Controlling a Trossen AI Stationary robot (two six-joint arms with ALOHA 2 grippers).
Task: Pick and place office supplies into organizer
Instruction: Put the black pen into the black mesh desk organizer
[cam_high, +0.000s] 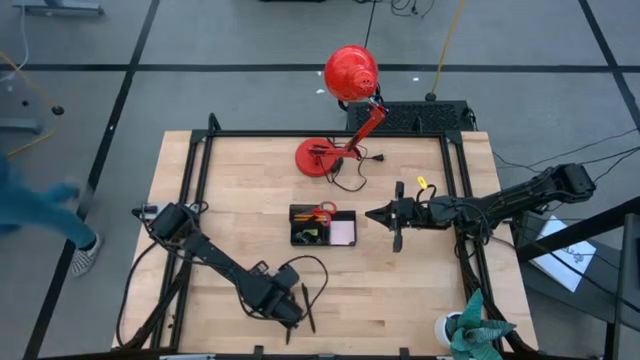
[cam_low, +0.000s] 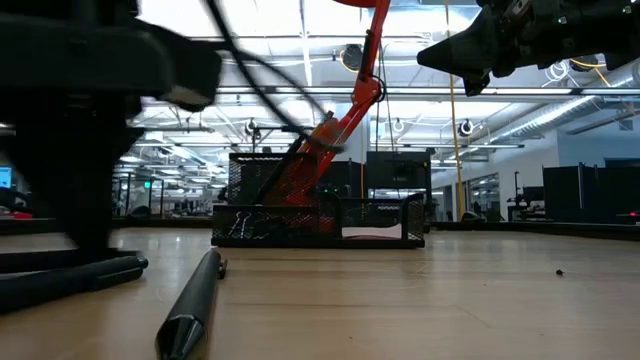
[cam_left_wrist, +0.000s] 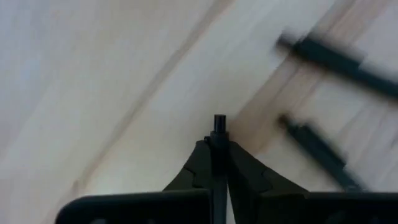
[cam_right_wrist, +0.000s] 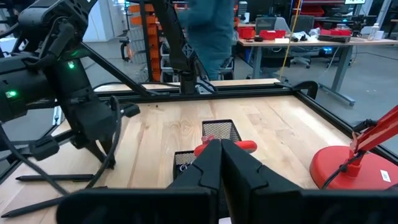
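Two black pens (cam_left_wrist: 336, 59) lie loose on the wood near the front edge of the table (cam_high: 240, 215), while the left gripper (cam_high: 288, 310) has its fingers pressed together on a third black pen (cam_left_wrist: 219, 124), whose tip shows between them in the left wrist view. The grip seems to be close to the end of the pen, so I judge that the pen can swing or slip out when the arm lifts. It can also roll toward the front edge if it falls.

The organizer (cam_high: 322, 226) stands in the middle of the table. It already holds the red-handled scissors (cam_high: 322, 211) and the pink sticky-note pad (cam_high: 343, 232). The right gripper (cam_high: 372, 214) hangs in the air just beside the organizer, with its fingers pressed together and nothing between them. This arm is the main risk for a collision, because the left arm must come to the same place.

The red lamp (cam_high: 340, 110) stands behind the organizer, so the free room is on the left and front side. A black frame runs along the table edges.
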